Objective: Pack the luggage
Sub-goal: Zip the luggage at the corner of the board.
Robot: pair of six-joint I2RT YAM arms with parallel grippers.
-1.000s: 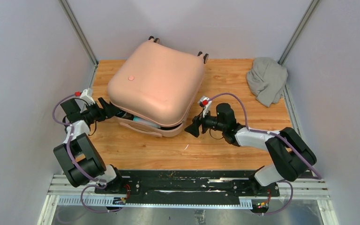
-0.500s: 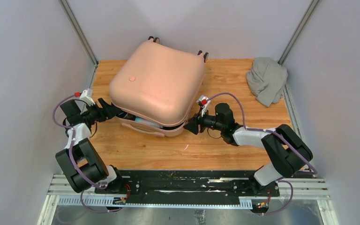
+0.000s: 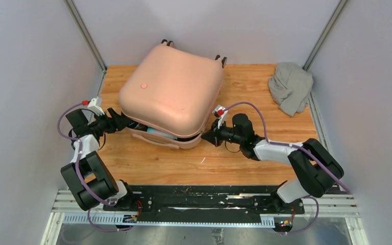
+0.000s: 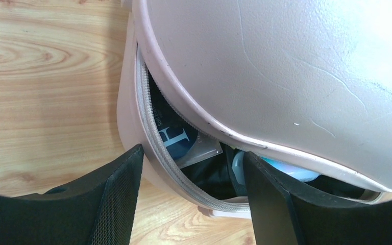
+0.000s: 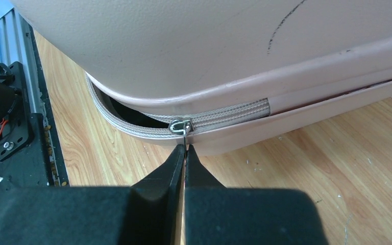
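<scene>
The luggage (image 3: pixel 171 92), a pale pink hard-shell suitcase, lies flat on the wooden table (image 3: pixel 245 158) with its lid lowered and a gap along the near side. My right gripper (image 3: pixel 206 137) is at its near right corner. In the right wrist view this gripper (image 5: pixel 185 148) is shut on the small metal zipper pull (image 5: pixel 181 126) at the end of the closed grey zipper tape (image 5: pixel 224 113). My left gripper (image 4: pixel 193 153) is open at the near left corner, its fingers astride the lower shell's rim (image 4: pixel 153 153). Packed items show in the gap (image 4: pixel 176 137).
A crumpled grey cloth (image 3: pixel 290 87) lies at the table's far right corner. Grey walls close in on both sides and behind. The black mounting rail (image 3: pixel 184 196) runs along the near edge.
My right gripper stayed at the suitcase corner and closed from open onto the zipper pull. The left gripper has barely shifted.
</scene>
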